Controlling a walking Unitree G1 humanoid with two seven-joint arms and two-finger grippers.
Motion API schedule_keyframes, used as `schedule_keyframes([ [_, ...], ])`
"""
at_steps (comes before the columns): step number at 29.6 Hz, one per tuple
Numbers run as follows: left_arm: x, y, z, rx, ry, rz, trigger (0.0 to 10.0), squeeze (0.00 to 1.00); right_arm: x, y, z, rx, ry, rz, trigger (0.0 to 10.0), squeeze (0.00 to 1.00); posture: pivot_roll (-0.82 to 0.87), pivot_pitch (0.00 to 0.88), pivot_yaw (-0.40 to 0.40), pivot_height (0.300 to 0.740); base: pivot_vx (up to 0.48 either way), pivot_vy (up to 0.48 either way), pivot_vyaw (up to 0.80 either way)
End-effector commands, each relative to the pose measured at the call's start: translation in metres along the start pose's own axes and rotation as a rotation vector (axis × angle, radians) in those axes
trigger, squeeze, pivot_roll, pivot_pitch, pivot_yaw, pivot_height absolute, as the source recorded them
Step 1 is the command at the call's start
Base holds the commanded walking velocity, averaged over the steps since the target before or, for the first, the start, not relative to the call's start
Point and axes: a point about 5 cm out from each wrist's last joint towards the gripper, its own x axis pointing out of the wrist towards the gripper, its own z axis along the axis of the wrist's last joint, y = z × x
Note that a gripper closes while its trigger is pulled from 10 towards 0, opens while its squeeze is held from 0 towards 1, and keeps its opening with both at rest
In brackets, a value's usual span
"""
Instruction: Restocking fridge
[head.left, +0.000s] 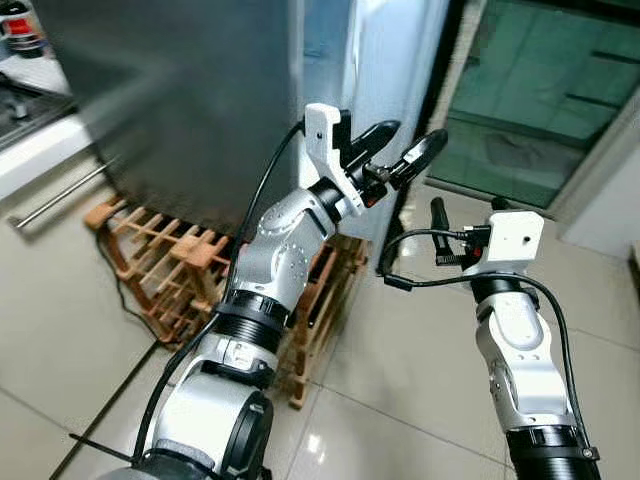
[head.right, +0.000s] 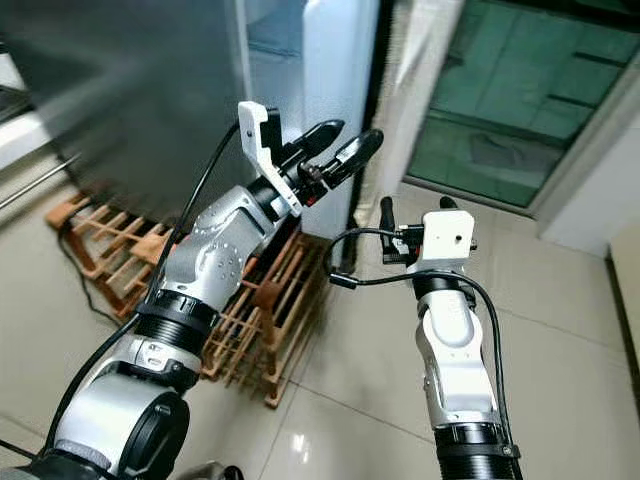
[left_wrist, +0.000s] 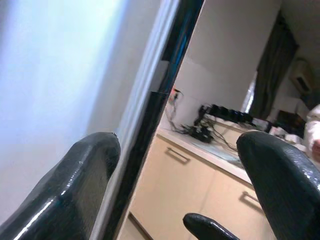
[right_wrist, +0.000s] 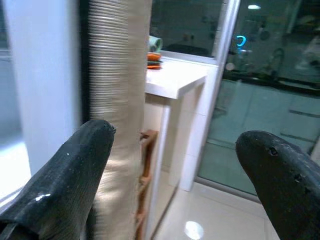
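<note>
Nearest the camera, both silver arms rise from the lower edge of the head views over a glossy tiled floor (head.left: 420, 400). The right gripper (head.left: 470, 212) is held upright above the tiles, just right of the fridge; its two black fingers stand spread apart with nothing between them, as the right wrist view confirms. That view looks past the fingers to a ribbed beige column (right_wrist: 117, 100), a white counter (right_wrist: 175, 80) and a glass door (right_wrist: 260, 100).

The left gripper (head.left: 400, 150) is raised higher and reaches toward the front edge of the fridge (head.left: 200, 110). Its fingers are parted and hold nothing — one fingertip (left_wrist: 95, 165) lies close beside the dark vertical door seam (left_wrist: 160, 115); contact cannot be confirmed.

The fridge is a tall grey unit directly ahead, left of centre, with a pale interior panel showing along its right side. At its base a wooden lattice rack (head.left: 180, 270) rests on the floor, partly behind the left arm.

Further back, a counter with a bar handle (head.left: 60, 195) stands at far left, and a green-tinted glass panel (head.left: 540, 100) at upper right.

No brand, label or legible writing is visible — a small object at top left is too blurred to read
</note>
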Motion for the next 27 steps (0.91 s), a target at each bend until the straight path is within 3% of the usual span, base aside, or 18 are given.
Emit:
schedule_keyframes([
  [1, 0.016, -0.026, -0.013, -0.075, -0.044, -0.036, 10.0, 0.0, 0.0, -0.004, -0.001, 0.002, 0.01, -0.008, 10.0, 0.0, -0.17, 0.0, 0.009, 0.74, 0.0, 0.0, 0.0],
  [2, 0.016, -0.026, -0.013, -0.075, -0.044, -0.036, 10.0, 0.0, 0.0, -0.004, -0.001, 0.002, 0.01, -0.008, 10.0, 0.0, -0.17, 0.0, 0.009, 0.74, 0.0, 0.0, 0.0],
  [6, -0.022, -0.002, -0.003, 0.072, -0.02, 0.128, 10.0, 0.0, -0.002, -0.003, 0.0, 0.003, 0.011, -0.001, 10.0, 0.0, -0.16, 0.0, 0.01, 0.74, 0.0, 0.0, 0.0],
  [11, -0.063, 0.017, 0.007, 0.195, -0.02, 0.345, 10.0, 0.0, -0.005, -0.003, -0.002, 0.005, 0.015, 0.0, 10.0, 0.0, -0.15, 0.0, 0.011, 0.74, 0.0, 0.0, 0.0],
  [14, -0.102, 0.028, 0.02, 0.255, -0.065, 0.539, 10.0, 0.0, -0.004, -0.004, -0.002, 0.001, 0.016, 0.002, 10.0, 0.0, -0.11, 0.0, 0.006, 0.74, 0.0, 0.0, 0.0],
  [16, -0.121, 0.031, 0.028, 0.309, -0.087, 0.639, 10.0, 0.0, -0.002, -0.004, -0.002, 0.004, 0.016, 0.003, 10.0, 0.0, -0.1, 0.0, 0.001, 0.74, 0.0, 0.0, 0.0],
  [22, -0.152, 0.041, 0.039, 0.429, -0.1, 0.874, 10.0, 0.0, 0.004, -0.005, -0.001, 0.024, 0.01, 0.005, 10.0, 0.0, -0.09, 0.0, -0.011, 0.74, 0.0, 0.0, 0.0],
  [25, -0.161, 0.047, 0.041, 0.479, -0.073, 0.985, 10.0, 0.0, 0.007, -0.005, 0.0, 0.039, 0.007, 0.001, 10.0, 0.0, -0.08, 0.0, -0.013, 0.74, 0.0, 0.0, 0.0],
  [27, -0.16, 0.047, 0.032, 0.461, -0.028, 1.001, 10.0, 0.0, 0.011, -0.005, 0.0, 0.063, 0.013, -0.006, 10.0, 0.0, -0.08, 0.0, -0.015, 0.74, 0.0, 0.0, 0.0],
])
